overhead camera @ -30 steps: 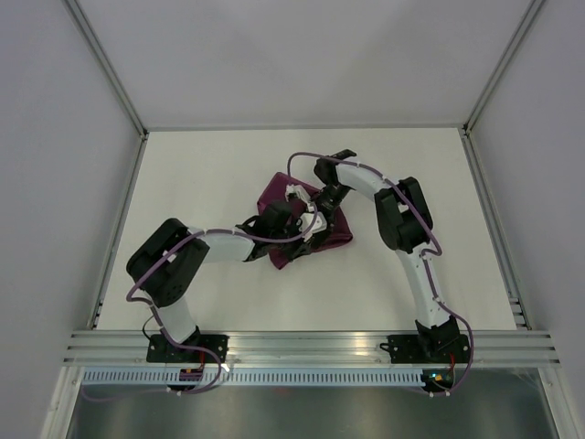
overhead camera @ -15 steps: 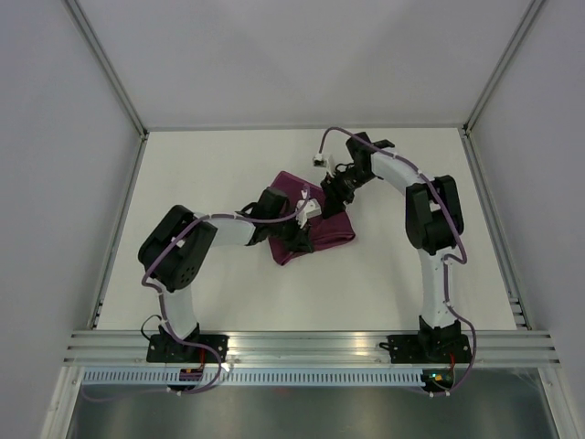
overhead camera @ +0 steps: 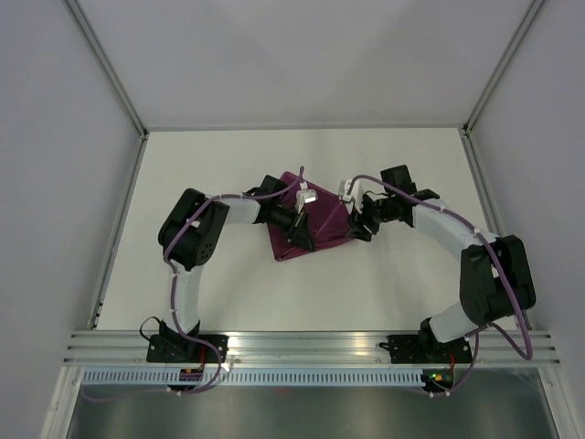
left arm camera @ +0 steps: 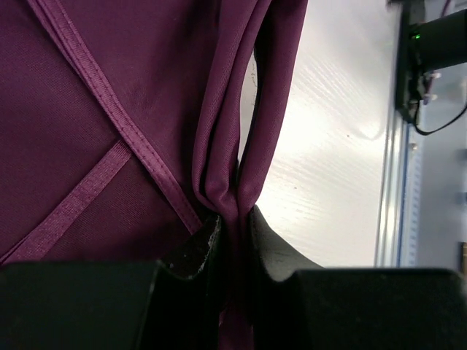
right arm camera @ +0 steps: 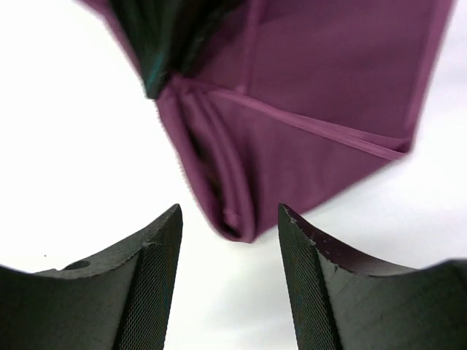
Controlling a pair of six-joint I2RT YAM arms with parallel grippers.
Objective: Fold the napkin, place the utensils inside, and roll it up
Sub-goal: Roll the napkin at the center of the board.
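Observation:
The magenta-purple napkin (overhead camera: 322, 227) lies folded and bunched mid-table. My left gripper (overhead camera: 304, 234) is over it, shut on a gathered fold of the cloth (left arm camera: 235, 211); the napkin (left arm camera: 109, 109) fills most of the left wrist view. My right gripper (overhead camera: 356, 229) is open and empty, just off the napkin's right corner. In the right wrist view the rolled corner (right arm camera: 233, 219) of the napkin sits just ahead of the gap between its fingertips (right arm camera: 169, 219), not touching them. The left gripper's dark finger (right arm camera: 157, 36) shows at the top. No utensils are in view.
The white table (overhead camera: 228, 283) is bounded by grey walls and aluminium rails (overhead camera: 119, 219) on three sides. Both arm bases (overhead camera: 187, 349) stand at the near edge. The right base with a green light shows in the left wrist view (left arm camera: 430, 44).
My right arm has swung from above the napkin out to its right side, now raised and open by the corner. My left gripper has barely moved, still holding cloth.

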